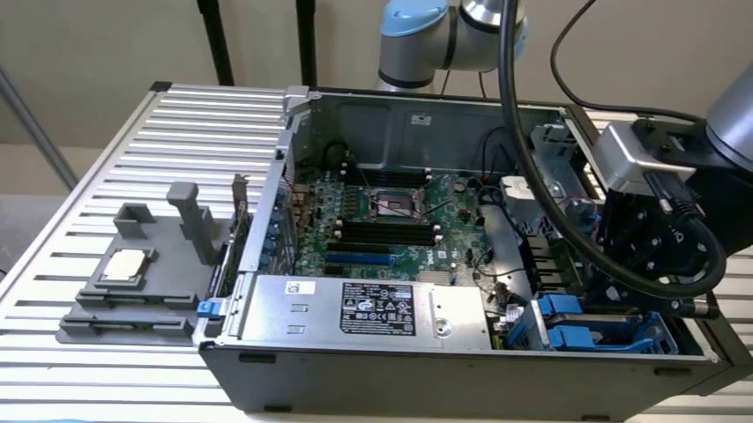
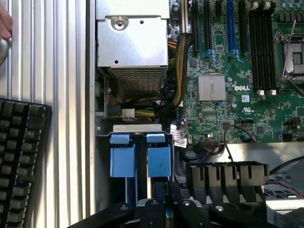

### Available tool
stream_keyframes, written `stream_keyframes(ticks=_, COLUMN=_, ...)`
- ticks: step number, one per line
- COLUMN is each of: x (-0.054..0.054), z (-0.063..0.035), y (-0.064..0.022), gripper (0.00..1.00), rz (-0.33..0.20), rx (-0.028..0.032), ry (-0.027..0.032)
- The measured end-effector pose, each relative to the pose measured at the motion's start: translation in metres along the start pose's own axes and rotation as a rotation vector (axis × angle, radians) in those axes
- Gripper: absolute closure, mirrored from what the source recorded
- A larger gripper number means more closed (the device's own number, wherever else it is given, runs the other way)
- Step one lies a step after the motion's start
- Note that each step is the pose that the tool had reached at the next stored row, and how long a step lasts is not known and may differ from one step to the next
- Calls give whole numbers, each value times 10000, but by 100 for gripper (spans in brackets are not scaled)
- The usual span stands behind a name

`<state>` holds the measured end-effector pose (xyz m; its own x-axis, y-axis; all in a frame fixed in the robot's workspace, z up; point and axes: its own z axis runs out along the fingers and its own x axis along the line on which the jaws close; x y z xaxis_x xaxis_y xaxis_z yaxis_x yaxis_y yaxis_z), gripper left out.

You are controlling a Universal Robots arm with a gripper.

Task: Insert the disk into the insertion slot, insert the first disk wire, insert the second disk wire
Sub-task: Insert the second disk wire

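The slot [image 2: 158, 159] [image 1: 577, 328] sat directly ahead of the gripper [image 2: 156, 209] [image 1: 644, 264], its blue tabs side by side. Whether the disk lay seated in it could not be determined. The gripper was nearly closed. Beyond the slot stood a silver box [image 2: 133, 38], with the motherboard [image 2: 237, 85] to one side of it. A keyboard [image 2: 19, 156] lay outside the case.

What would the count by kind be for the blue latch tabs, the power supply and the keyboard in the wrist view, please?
Blue latch tabs: 2
Power supply: 1
Keyboard: 1
Total: 4
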<state>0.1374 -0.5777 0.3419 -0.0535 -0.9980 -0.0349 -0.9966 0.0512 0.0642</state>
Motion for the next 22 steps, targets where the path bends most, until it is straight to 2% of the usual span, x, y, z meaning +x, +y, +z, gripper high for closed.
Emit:
stream_keyframes(ticks=9, x=-9, z=-9, y=1, gripper=84, rz=-31, rx=0, ry=5)
stream_keyframes(ticks=22, x=-3, z=44, y=-3, gripper=84, rz=-81, rx=-3, ry=9)
